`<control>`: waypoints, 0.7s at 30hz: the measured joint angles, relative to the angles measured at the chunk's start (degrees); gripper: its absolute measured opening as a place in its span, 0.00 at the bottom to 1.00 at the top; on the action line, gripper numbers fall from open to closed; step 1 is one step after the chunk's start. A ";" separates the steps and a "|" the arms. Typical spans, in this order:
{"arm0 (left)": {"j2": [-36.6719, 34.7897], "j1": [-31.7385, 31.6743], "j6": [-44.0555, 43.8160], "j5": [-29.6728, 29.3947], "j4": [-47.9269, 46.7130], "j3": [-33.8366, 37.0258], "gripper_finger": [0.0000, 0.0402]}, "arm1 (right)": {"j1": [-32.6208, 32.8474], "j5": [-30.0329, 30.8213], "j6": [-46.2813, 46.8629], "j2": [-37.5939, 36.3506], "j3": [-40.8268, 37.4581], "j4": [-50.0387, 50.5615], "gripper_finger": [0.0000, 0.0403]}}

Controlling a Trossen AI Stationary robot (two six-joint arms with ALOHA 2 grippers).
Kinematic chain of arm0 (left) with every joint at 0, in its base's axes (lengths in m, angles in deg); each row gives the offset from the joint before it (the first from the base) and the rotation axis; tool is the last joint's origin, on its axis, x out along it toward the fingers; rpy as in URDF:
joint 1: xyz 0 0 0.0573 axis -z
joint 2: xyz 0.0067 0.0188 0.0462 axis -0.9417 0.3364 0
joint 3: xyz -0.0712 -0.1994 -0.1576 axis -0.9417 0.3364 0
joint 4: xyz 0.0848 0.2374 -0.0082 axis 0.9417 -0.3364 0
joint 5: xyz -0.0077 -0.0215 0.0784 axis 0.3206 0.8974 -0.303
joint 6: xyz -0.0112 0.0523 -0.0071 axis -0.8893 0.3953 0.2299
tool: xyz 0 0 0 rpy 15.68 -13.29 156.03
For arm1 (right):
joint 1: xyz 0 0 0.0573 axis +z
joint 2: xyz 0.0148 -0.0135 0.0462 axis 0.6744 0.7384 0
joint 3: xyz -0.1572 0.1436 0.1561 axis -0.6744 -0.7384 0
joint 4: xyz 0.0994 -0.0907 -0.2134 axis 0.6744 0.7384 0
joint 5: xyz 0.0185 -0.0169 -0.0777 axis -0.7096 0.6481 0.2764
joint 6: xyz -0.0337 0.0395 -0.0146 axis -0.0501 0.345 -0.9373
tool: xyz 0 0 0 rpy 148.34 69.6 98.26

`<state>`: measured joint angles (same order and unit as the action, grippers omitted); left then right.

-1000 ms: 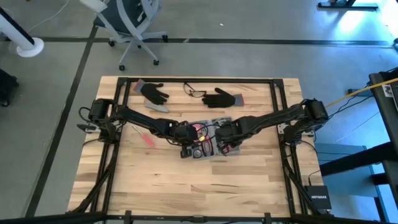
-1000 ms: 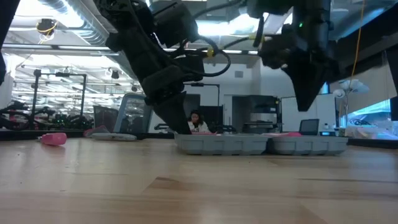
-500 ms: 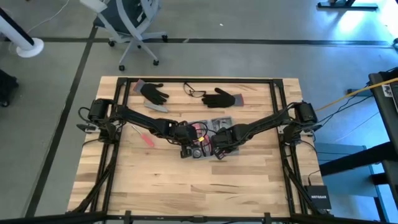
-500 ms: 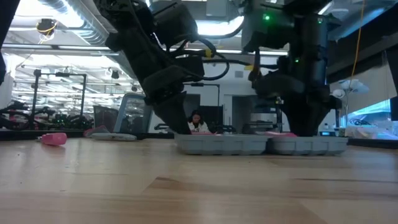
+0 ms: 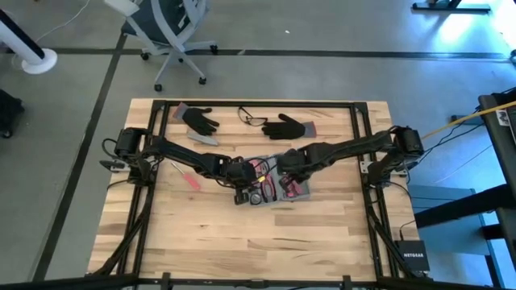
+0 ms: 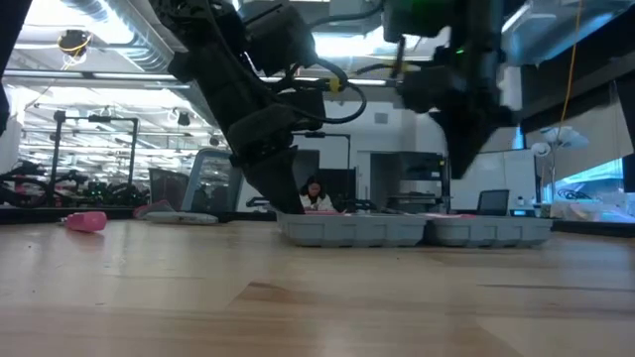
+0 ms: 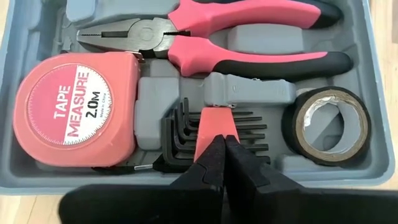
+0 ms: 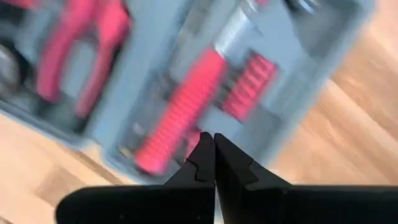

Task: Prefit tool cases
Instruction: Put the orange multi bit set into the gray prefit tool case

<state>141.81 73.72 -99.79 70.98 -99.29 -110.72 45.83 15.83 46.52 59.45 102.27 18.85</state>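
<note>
The grey-blue tool case [image 5: 292,190] lies open and flat at the table's middle, both halves side by side [image 6: 417,230]. Its left half [image 7: 373,124] holds a red tape measure [image 7: 74,109], red-handled pliers [image 7: 236,37], black tape [image 7: 323,124] and a hex key set [image 7: 186,134]. My left gripper [image 7: 222,140] is shut, its tips down in this half [image 6: 295,206]. My right gripper [image 8: 214,138] is shut and hangs above the right half [image 8: 280,62], clear of it [image 6: 458,178], over a red-handled screwdriver [image 8: 180,112]. My left gripper touches the red holder of the hex key set [image 7: 211,123] with the tips of its shut fingers. It comes slanting down from the table's left side. The holder lies in its slot in the case, which rests flat on the table.
Two black gloves [image 5: 200,121] [image 5: 286,127] and a pair of glasses [image 5: 251,118] lie near the far edge. A loose red-handled tool [image 5: 187,176] lies left of the case, under my left arm. Bare wood stretches toward the near edge.
My right gripper, shut throughout, dipped down onto the case's right half, then rose again, clear of the case. The case and my left gripper have stayed where they were.
</note>
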 joint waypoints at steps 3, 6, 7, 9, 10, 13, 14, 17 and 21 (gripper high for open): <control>0.00 0.01 -0.44 -0.07 0.00 0.00 0.00 | -0.90 -1.59 0.45 0.58 0.05 -5.12 0.00; 0.00 0.00 -2.10 -0.07 -0.04 0.00 0.00 | -0.81 -1.36 1.31 2.13 -0.04 -5.91 0.00; 0.00 0.00 -2.65 -0.07 -0.02 0.00 0.00 | -0.81 -1.10 1.25 2.79 -0.35 -6.49 0.00; 0.00 0.02 -3.62 -0.17 0.06 0.00 0.00 | -0.84 -1.82 1.16 4.49 -1.21 -8.89 0.00; 0.00 0.02 -3.77 -0.19 0.11 0.02 0.00 | -0.84 -3.07 1.06 5.37 -1.73 -11.05 0.00; 0.00 0.03 -3.69 -0.36 0.15 0.07 0.00 | -0.51 -6.11 0.48 8.89 -2.44 -13.53 0.00; 0.00 0.04 -3.66 -0.31 0.14 0.07 0.00 | -0.14 -6.20 0.28 9.97 -2.43 -13.20 0.00; 0.00 0.04 -3.63 0.00 0.35 0.04 0.00 | 1.35 -4.79 -0.52 11.82 -2.14 -10.93 0.00; 0.07 0.07 -3.67 0.04 0.52 0.02 0.00 | 1.74 -5.24 -1.48 11.49 -1.85 -9.75 0.00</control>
<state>141.87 73.79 -103.45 71.02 -98.77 -110.70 47.57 10.58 45.04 70.94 100.41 9.10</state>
